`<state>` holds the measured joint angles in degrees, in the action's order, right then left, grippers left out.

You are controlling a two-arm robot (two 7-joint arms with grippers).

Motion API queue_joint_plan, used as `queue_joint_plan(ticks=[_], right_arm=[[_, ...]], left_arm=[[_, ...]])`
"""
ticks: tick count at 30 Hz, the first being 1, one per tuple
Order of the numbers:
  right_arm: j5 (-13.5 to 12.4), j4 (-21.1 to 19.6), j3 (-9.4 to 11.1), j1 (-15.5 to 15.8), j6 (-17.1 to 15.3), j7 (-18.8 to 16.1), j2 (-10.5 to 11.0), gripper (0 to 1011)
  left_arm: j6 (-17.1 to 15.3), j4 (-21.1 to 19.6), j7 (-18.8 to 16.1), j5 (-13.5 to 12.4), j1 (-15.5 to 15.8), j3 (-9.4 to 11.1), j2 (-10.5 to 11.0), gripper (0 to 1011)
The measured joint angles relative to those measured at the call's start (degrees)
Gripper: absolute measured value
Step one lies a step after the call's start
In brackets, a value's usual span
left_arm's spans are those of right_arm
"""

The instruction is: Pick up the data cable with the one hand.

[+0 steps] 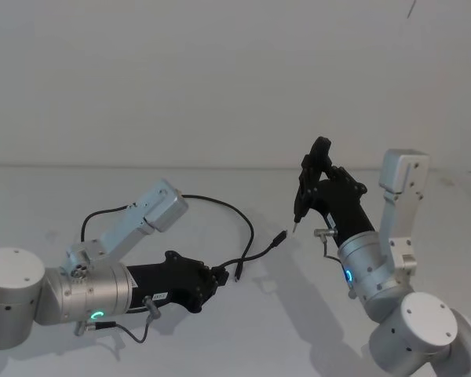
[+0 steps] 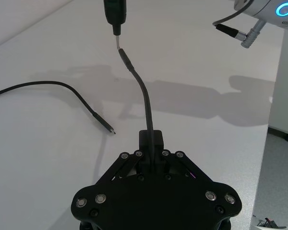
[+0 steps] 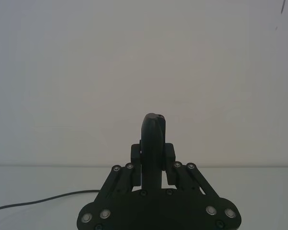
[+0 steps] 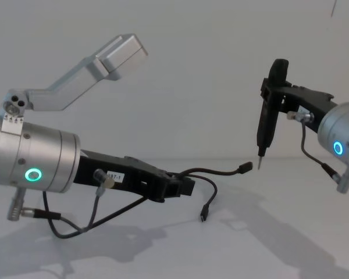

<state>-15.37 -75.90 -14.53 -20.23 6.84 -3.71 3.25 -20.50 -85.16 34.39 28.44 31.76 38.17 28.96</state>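
- The data cable is pinched in my left tool. A short stiff length sticks out past the tips and ends in a small plug.
- That plug points at the metal tip of the pen, just beside it. I cannot tell whether they touch.
- The left tool is closed right down on the cable, with nothing else in its grip. In the chest view it hangs clear of the counter, reaching forward toward the middle.
- The rest of the cable loops back behind the left arm. Its other plug droops below the tool, and I cannot tell whether that end rests on the counter or hangs just above it.
- My right tool is raised on the right and clamped on the pen, which points down at the counter. It plays no part in the pick-up.
- I judge the grasp made and the left tool holding still. The gripped end is up, but the long loop seems to lie on the counter behind the arm.
- The next move calls for raising the left tool straight up until the slack and the far plug come free.
- I would keep the grip firm, since a thin cable can slide through the tips.
- I would also keep the free plug away from the pen tip so nothing snags.
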Motion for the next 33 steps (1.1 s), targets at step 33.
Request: queue_joint_plan(ticks=[33], right_arm=[[0.70, -0.52, 1.36, 0.98, -1.12, -1.74, -0.76, 279]], left_arm=[[0.00, 0.01, 0.00, -0.01, 0.00, 0.01, -0.01, 40]])
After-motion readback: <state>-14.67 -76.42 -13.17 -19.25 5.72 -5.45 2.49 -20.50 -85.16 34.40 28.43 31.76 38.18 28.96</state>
